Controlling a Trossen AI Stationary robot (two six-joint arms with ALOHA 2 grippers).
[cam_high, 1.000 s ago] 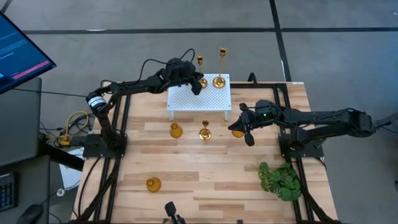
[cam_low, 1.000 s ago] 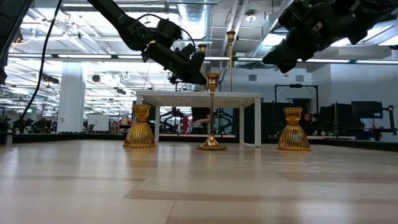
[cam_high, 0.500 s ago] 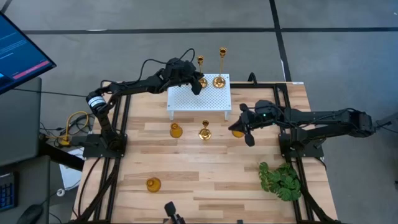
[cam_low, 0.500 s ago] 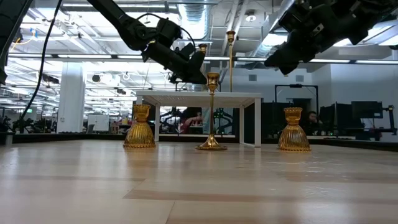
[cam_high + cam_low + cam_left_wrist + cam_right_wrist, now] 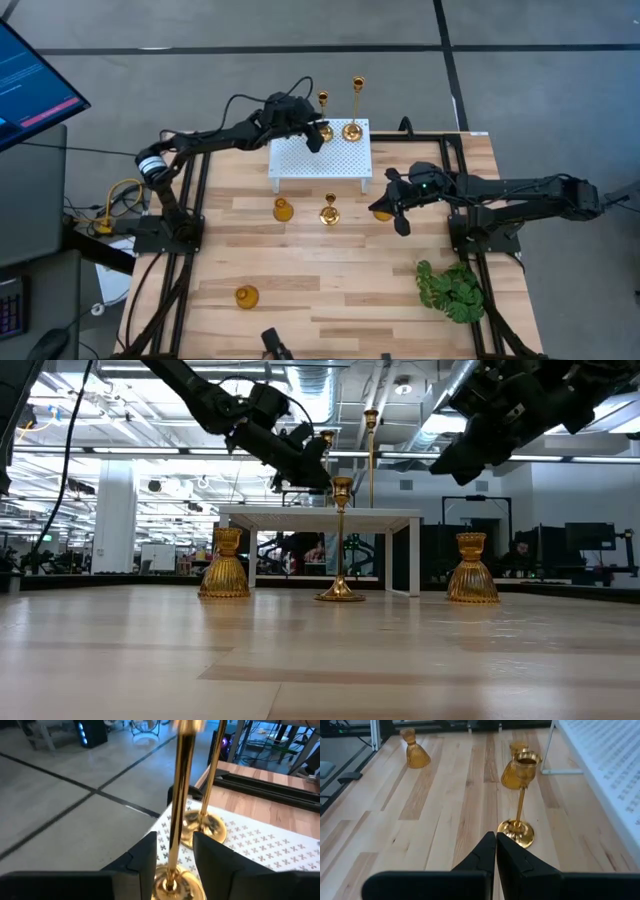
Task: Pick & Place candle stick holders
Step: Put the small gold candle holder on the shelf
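Left gripper (image 5: 172, 865) parted around brass stick (image 5: 178, 805) standing at white stand's (image 5: 320, 157) far edge: back straight off without brushing the stem, right gripper (image 5: 496, 851) clamped empty, hovering beside a squat holder.

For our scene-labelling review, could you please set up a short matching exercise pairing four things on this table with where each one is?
Things:
1. tallest brass stick
2. green plant
3. lone squat holder
4. right gripper

Places:
A. near front-left of the table
B. on the white perforated stand
C. table's front-right corner
D. above the table beside a squat holder, fingers shut

Pairs: 1-B, 2-C, 3-A, 4-D
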